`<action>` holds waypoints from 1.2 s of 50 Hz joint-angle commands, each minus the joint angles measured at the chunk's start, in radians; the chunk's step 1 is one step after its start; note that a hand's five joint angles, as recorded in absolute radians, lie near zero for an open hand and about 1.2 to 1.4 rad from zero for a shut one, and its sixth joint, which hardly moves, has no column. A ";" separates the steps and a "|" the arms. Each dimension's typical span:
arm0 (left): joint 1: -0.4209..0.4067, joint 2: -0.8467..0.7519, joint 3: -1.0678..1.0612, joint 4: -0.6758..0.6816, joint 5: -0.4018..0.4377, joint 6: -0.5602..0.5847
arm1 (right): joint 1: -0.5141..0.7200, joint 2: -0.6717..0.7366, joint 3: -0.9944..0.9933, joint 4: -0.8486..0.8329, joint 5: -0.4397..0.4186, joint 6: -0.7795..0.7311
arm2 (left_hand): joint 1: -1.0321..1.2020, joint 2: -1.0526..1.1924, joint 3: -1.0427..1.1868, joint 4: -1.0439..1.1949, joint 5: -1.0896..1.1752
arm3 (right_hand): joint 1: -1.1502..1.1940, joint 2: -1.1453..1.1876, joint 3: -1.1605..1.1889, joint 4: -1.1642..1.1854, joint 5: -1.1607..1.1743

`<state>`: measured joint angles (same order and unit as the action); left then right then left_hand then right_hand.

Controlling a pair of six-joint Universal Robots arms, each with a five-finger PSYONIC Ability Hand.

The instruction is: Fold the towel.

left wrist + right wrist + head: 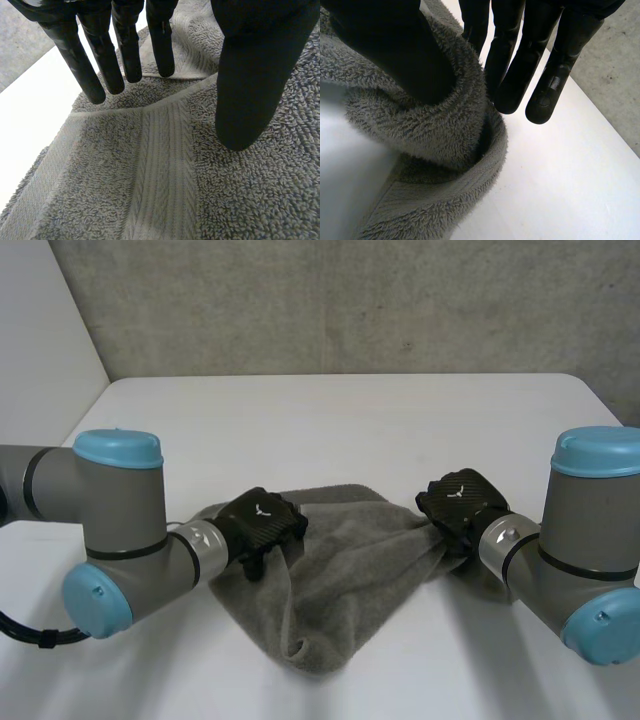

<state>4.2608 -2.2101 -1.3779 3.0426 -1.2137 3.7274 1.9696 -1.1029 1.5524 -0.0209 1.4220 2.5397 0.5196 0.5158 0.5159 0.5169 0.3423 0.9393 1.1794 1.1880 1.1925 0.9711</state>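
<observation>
Grey ribbed terry towel (330,580) lies rumpled on the white counter (350,420), concrete wall (350,300) behind. Left hand (258,523) fingers (102,55) rest straight on it; right hand (460,502) fingers (517,70) pinch its edge.

A white surface (340,420) with rounded far corners stands against a rough grey concrete wall (400,300). To the left, a plain white panel (40,330) slants down beside it. The light is soft and even.
</observation>
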 commanded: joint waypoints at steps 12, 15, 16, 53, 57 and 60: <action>-0.012 0.003 -0.029 -0.008 -0.007 0.003 | -0.002 0.002 -0.006 -0.007 0.000 -0.003 | 0.381 0.385 0.385 0.384 0.384 | 0.457 0.217 0.208 0.204 0.251; -0.012 0.003 -0.033 -0.008 -0.007 0.005 | -0.002 0.002 -0.005 -0.007 0.000 -0.003 | 0.322 0.326 0.326 0.325 0.325 | 0.457 0.217 0.208 0.204 0.251; -0.012 0.003 -0.033 -0.008 -0.007 0.005 | -0.002 0.002 -0.005 -0.007 0.000 -0.003 | 0.279 0.282 0.282 0.281 0.281 | 0.457 0.217 0.208 0.204 0.251; 0.001 0.239 0.270 0.464 -0.409 -0.207 | 0.000 -0.092 -0.321 -0.501 0.158 0.315 | 0.877 0.880 0.880 0.879 0.879 | 0.457 0.217 0.208 0.204 0.251; 0.002 0.309 0.156 0.481 -0.414 -0.270 | -0.003 -0.106 -0.313 -0.450 0.153 0.301 | 0.877 0.880 0.880 0.879 0.879 | 0.457 0.217 0.208 0.204 0.251; 0.001 0.331 0.036 0.483 -0.397 -0.267 | -0.005 -0.103 -0.305 -0.345 0.137 0.297 | 0.877 0.880 0.880 0.879 0.879 | 0.457 0.217 0.208 0.204 0.251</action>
<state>4.2626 -1.9604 -1.1333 3.5051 -1.6136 3.5133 1.9687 -1.1982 1.2278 -0.5043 1.5782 2.8560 1.1709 1.2169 1.2151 1.2168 1.0296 0.9393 1.1794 1.1880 1.1964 0.9711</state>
